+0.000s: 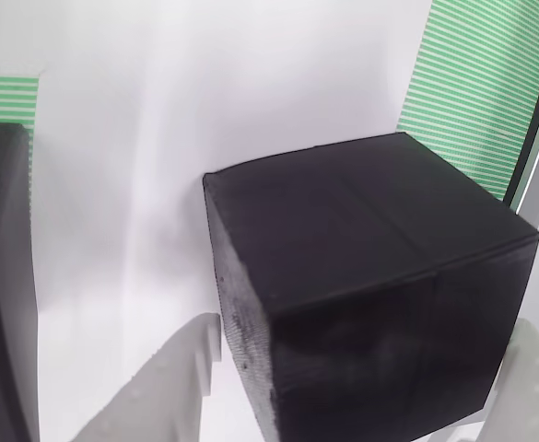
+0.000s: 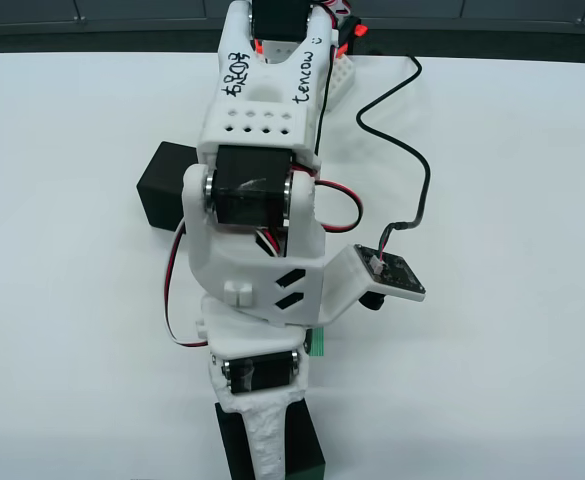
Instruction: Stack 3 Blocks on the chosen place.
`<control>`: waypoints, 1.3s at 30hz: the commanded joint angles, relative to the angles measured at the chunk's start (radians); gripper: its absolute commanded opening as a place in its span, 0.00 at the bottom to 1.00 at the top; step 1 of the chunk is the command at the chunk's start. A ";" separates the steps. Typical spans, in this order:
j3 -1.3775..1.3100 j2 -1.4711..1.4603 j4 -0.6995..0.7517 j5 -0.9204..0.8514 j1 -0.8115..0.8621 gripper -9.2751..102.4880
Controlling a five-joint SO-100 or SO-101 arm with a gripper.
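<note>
In the view from above, a smooth white table (image 2: 512,200) carries one matte black cube (image 2: 162,183) beside the white plastic arm, while the gripper (image 2: 270,445) covers another cube (image 2: 272,452). In the view that rides on the gripper, the spread white fingers (image 1: 163,391) flank a finely textured block (image 1: 370,295) without visibly touching it, near a green-striped band (image 1: 481,87).

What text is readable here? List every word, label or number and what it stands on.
"tencow": handwritten in black on the white arm, right side of its upper link in the view from above.
A second black handwritten mark on that link's left side: not legible.
Black blocks: no text.
</note>
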 commanded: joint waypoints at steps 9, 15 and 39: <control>0.015 0.023 -0.009 -0.015 -0.018 0.35; 0.015 0.067 0.028 -0.015 -0.015 0.35; 0.043 0.247 0.112 -0.012 -0.002 0.35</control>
